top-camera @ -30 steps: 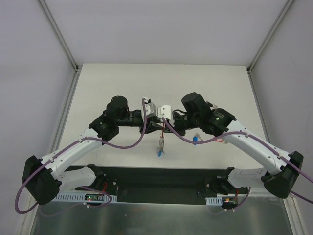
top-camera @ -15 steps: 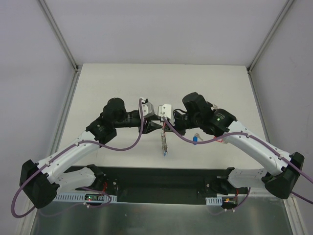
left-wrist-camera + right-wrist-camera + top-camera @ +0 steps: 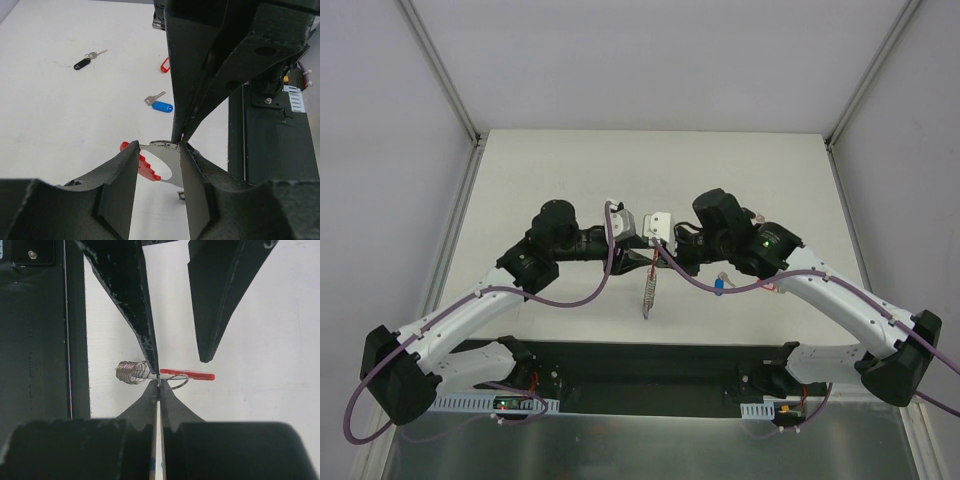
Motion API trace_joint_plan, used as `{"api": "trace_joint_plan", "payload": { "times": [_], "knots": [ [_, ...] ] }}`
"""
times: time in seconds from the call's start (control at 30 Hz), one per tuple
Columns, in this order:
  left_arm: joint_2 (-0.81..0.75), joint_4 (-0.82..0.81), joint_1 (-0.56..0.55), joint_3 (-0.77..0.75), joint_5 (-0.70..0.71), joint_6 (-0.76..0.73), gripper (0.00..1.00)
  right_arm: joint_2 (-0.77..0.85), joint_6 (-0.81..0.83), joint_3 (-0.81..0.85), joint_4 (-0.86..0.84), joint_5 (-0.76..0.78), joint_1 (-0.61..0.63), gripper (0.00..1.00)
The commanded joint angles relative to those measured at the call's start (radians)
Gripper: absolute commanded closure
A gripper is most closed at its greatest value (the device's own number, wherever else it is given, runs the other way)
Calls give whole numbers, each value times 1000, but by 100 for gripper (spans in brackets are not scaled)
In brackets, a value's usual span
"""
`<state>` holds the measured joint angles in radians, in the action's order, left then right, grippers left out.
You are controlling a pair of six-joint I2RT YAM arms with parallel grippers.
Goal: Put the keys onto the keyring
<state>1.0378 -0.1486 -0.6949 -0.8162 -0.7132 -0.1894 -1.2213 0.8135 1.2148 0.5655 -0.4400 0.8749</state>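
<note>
Red plastic band of the keyring (image 3: 146,169) sits just past the tips of the open left claw (image 3: 159,150). Its ribbed red edge is near one pad and a flat silver tab (image 3: 167,160) near the other. The jaws stand wide and are not yet closed on the piece, so I read this as about to grasp the keyring, held off the table (image 3: 60,115) by the right claw. A coiled silver wire (image 3: 129,372) hangs from the piece outside those pads.

Right claw (image 3: 159,384) is clenched. Its tips meet at the small wire ring (image 3: 177,383), touching one finger of the left claw. The held metal of the keyring shows only as a thin bright strip, edge-on between the pads, with a trace of blue further back.

Loose on the table beyond both claws: blue key (image 3: 160,105) nearest, red key (image 3: 164,64) and black key (image 3: 85,61) further off.

Step in hand (judgement): passing the keyring from the right claw to the left.
- Left claw should close on the keyring, with no rotation.
- Right claw should hold still until the left has closed, then let go.
- Metal on metal is slick and the held part is thin, so a firm pinch is needed or the keyring pivots.
- The ring looks springy. Forcing it may drag the thin metal out of the right pads.
- The dangling coil could snag.
</note>
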Motion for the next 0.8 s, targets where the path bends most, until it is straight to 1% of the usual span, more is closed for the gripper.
{"api": "trace_joint_plan", "payload": {
  "times": [0.0, 0.17, 0.33, 0.4, 0.57, 0.63, 0.77],
  "knots": [
    [27, -17, -9, -43, -71, 24, 63, 28, -10, 9, -52, -9, 3, 99],
    [47, -17, -9, -51, -92, 30, 68, 26, -11, 8, -52, -6, 3, 99],
    [51, -9, -11, -52, -101, 34, 69, 25, -14, 8, -55, 4, 3, 99],
    [56, -9, -11, -54, -101, 33, 75, 25, -14, 9, -56, -2, 3, 99],
    [71, -9, -12, -72, -101, 31, 78, 20, -14, 11, -55, -9, 3, 99],
    [80, -9, -12, -77, -101, 33, 84, 19, -14, 11, -52, -17, 4, 99],
    [93, -5, -14, -84, -104, 34, 87, 22, -8, 11, -52, -23, 10, 99]
  ]
}}
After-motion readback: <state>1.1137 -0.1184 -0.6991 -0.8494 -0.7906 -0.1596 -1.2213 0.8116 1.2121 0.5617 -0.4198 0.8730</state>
